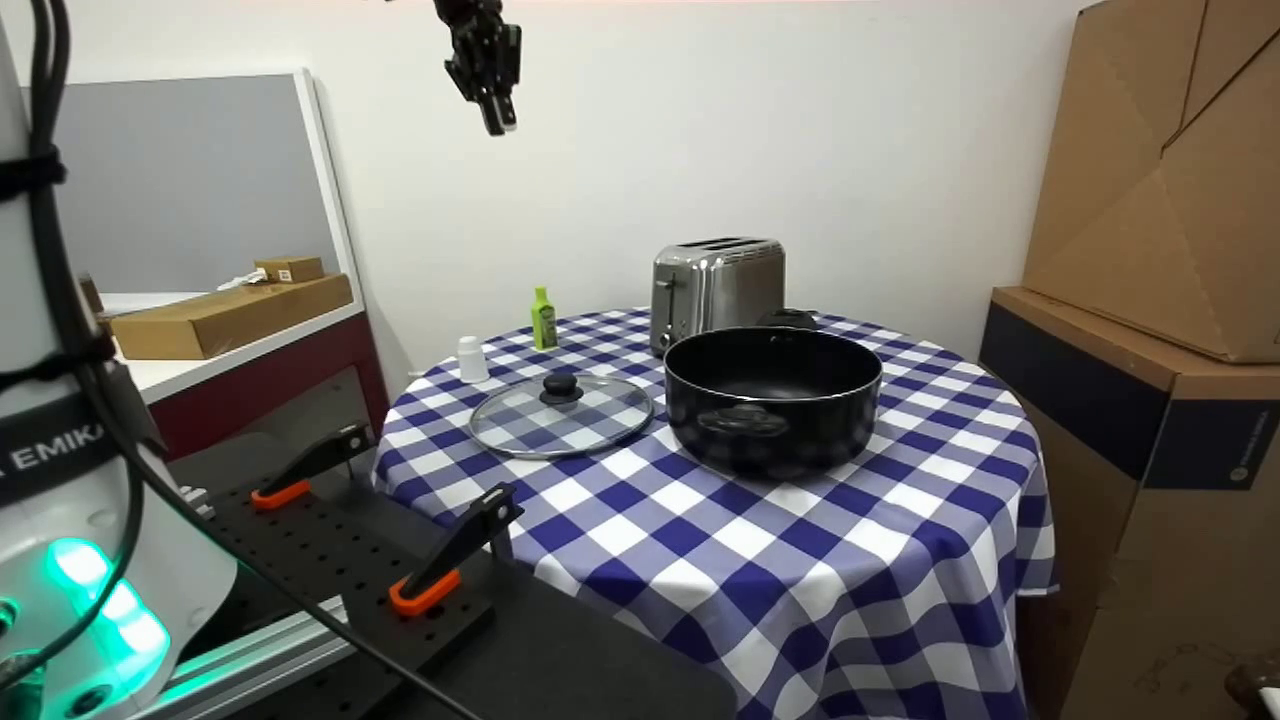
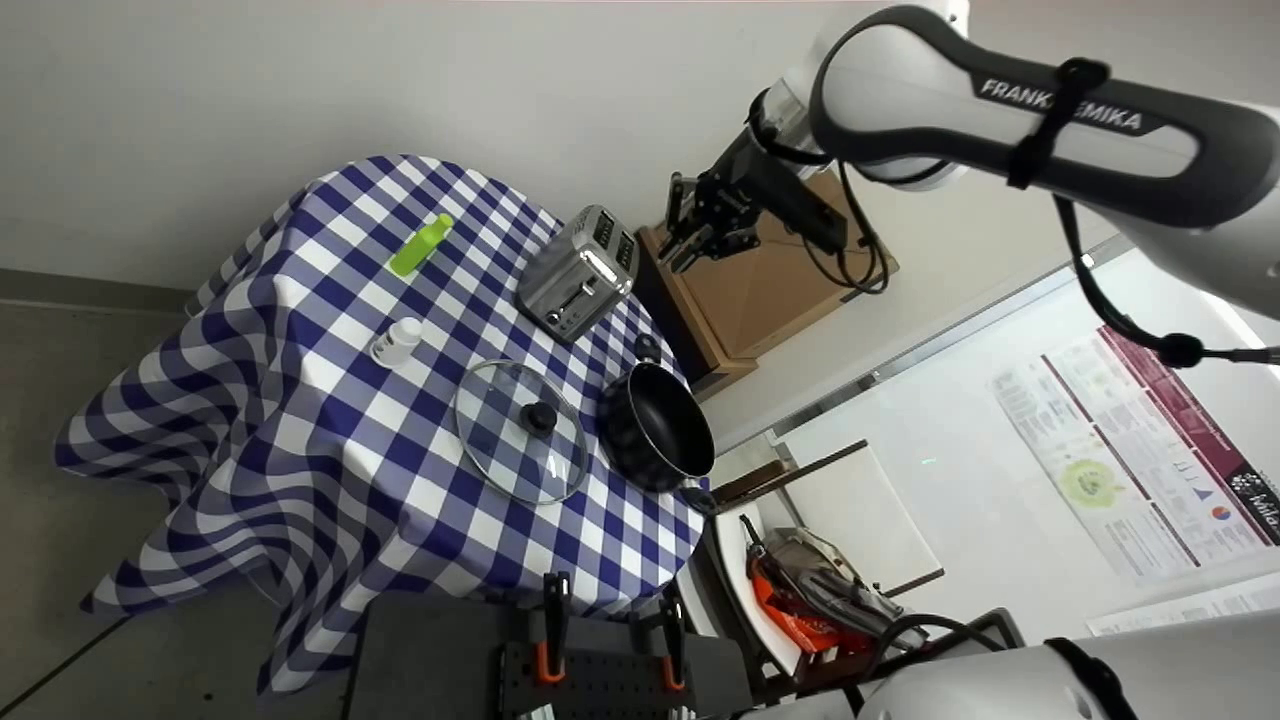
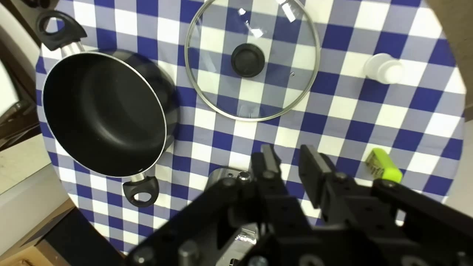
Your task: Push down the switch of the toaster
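1. Nearest, wrist view: black, jointed two-finger gripper point(image 3: 289, 152). Flat pads parted; blue-and-white checked cloth point(image 1: 710, 530) shows through the gap. In an exterior view it hangs well above the cloth.
2. Wide, round black pot point(image 1: 800, 420): smooth wall, thin bright rim, two loop handles.
3. Flat, clear round glass lid point(image 1: 561, 420): narrow metal rim, black knob uppermost. Just beside the pot, strip of cloth between.
4. Small white stepped cylinder point(image 1: 472, 360): upright, near the lid, apart from it.
5. Shiny silver metal toaster point(image 1: 717, 292): boxy, rounded top edges, dark slots on top, upright dark lever slot point(image 1: 671, 305) on one narrow end. Location: on the cloth, behind the pot in an exterior view, near one pot handle.
6. Lime-green bottle point(image 1: 543, 322), printed label: upright, apart from the toaster.
7. Room: bare cloth between slot end and lid, also between toaster and bottle. Cloth falls over a rounded edge in soft folds. Plain white wall point(image 1: 880, 150) beyond.
8. Obscured: pot covers part of the toaster's base in an exterior view; gripper covers most of the toaster in the wrist view, where the frame crops the lid. Detail inside the lever slot too small to read.
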`<act>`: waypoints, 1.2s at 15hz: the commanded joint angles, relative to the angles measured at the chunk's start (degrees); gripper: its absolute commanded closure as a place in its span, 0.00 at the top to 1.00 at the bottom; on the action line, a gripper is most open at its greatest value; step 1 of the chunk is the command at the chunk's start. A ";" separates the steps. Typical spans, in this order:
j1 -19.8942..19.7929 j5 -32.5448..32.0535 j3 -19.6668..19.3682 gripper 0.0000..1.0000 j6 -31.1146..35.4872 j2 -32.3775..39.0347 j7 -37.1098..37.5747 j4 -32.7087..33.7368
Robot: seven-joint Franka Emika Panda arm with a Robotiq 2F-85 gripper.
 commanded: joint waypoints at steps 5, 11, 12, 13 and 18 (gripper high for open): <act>0.93 -18.11 -8.21 0.00 20.26 15.20 12.06 2.23; 2.03 -12.95 -13.70 0.00 34.56 23.18 10.40 3.44; 2.61 -13.02 -14.74 0.00 35.89 24.01 10.65 3.74; 3.01 -12.43 -15.43 0.00 36.83 24.67 10.27 4.03; 5.08 -11.66 -18.97 0.00 38.98 28.37 9.20 7.32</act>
